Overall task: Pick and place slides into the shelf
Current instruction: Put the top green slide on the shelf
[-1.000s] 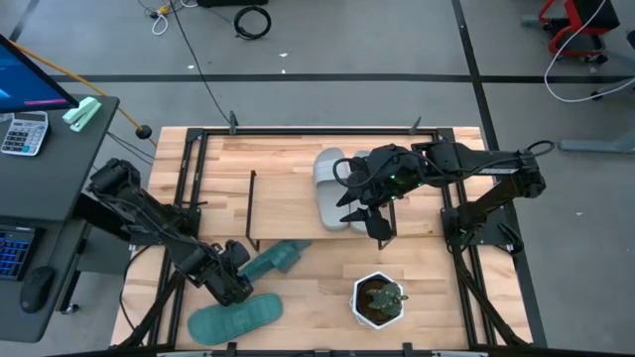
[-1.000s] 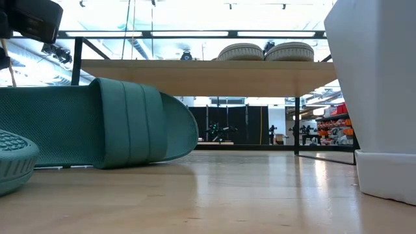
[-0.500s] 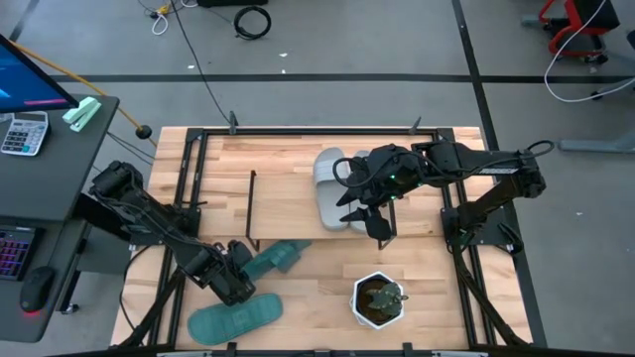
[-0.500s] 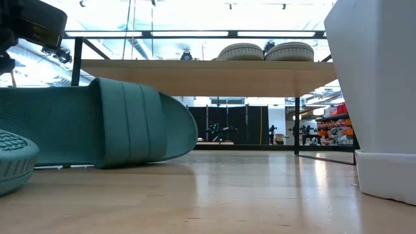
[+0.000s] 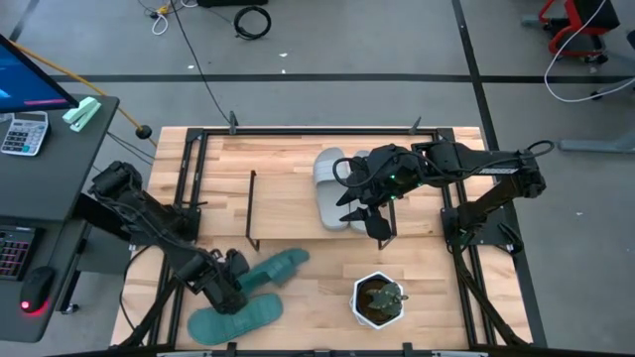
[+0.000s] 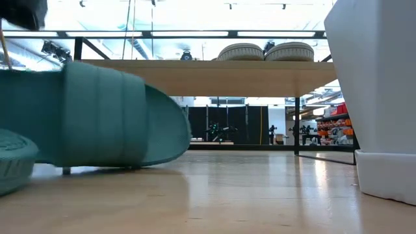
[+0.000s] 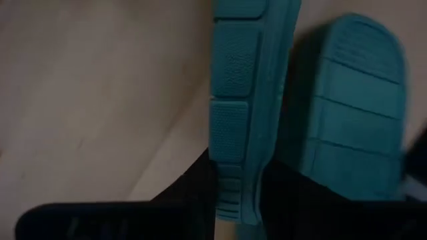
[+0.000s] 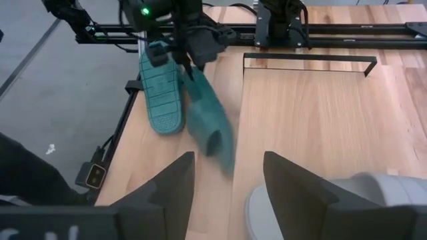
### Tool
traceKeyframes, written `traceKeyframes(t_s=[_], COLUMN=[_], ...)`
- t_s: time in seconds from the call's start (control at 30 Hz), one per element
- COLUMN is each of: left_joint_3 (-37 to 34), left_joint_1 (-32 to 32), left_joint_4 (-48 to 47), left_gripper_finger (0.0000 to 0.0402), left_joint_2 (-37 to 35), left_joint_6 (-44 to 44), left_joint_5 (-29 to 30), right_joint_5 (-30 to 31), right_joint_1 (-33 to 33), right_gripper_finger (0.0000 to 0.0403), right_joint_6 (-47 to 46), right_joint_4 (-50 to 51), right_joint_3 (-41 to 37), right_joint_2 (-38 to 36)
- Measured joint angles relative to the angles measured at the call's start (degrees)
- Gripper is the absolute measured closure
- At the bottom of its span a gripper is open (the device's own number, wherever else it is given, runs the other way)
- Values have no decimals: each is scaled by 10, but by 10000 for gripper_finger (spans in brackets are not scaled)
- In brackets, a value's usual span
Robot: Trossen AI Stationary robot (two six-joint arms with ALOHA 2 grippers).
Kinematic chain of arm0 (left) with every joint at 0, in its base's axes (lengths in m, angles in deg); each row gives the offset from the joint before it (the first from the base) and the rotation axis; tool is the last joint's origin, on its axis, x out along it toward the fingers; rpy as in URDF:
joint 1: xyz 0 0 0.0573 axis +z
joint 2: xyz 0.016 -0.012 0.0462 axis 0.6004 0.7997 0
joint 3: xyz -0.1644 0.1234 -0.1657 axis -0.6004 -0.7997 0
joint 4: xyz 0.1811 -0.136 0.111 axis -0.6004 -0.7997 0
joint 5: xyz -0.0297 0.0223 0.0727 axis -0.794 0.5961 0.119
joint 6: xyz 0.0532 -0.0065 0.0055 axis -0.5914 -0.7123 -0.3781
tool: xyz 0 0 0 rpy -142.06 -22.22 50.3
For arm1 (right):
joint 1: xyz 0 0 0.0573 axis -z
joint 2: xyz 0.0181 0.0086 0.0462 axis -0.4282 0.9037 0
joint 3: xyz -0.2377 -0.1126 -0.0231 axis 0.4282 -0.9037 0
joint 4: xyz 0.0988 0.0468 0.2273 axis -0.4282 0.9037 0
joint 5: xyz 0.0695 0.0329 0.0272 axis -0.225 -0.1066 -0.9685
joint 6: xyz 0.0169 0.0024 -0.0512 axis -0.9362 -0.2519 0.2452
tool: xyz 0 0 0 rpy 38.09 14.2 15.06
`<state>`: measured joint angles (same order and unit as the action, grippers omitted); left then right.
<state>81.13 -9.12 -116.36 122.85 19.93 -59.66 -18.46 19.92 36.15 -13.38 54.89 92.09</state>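
Note:
One teal slide [image 5: 270,268] lies aslant near the table's front left, with my left gripper [image 5: 226,283] shut on its heel end. In the low view this slide [image 6: 97,114] fills the left side. The second teal slide [image 5: 234,317] lies sole up close to the front edge. Two light grey slides [image 5: 337,188] sit side by side on the shelf's wooden top [image 5: 288,203]. My right gripper [image 5: 373,216] hangs open over the shelf's right part, beside the grey slides, touching nothing. My left gripper pinches the teal slide's sole at the heel end [image 7: 233,190] between its two fingers [image 7: 193,190], one on each flat face. The fingers point nearly straight down onto the slide's heel end. The slide is tipped onto its side edge; whether its toe is clear of the table I cannot tell.
A white pot with a green plant [image 5: 379,299] stands near the front edge, right of the teal slides, and looms at the right in the low view [image 6: 377,97]. Black wire legs [image 5: 252,208] bound the shelf's left end. A desk with a keyboard stands off the table's left.
My left gripper has shut on the teal slide's heel and moved toward the table's near edge. The slide has followed it, its heel drawn nearer the front and its toe swung away from the shelf, and it is still tipped up on its edge.

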Motion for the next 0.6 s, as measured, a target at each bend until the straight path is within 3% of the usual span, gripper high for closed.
traceKeyframes(t_s=[0.17, 0.6], left_joint_3=[58, 260], left_joint_1=[-25, -38], left_joint_4=[-53, -352], left_gripper_finger=[320, 321], left_joint_2=[0, 0], left_joint_6=[-12, -21], left_joint_5=[-3, 59], right_joint_5=[0, 0], right_joint_1=[1, 2], right_gripper_finger=[218, 218], right_joint_6=[7, 13], right_joint_4=[0, 0], right_joint_3=[0, 0], right_joint_2=[0, 0])
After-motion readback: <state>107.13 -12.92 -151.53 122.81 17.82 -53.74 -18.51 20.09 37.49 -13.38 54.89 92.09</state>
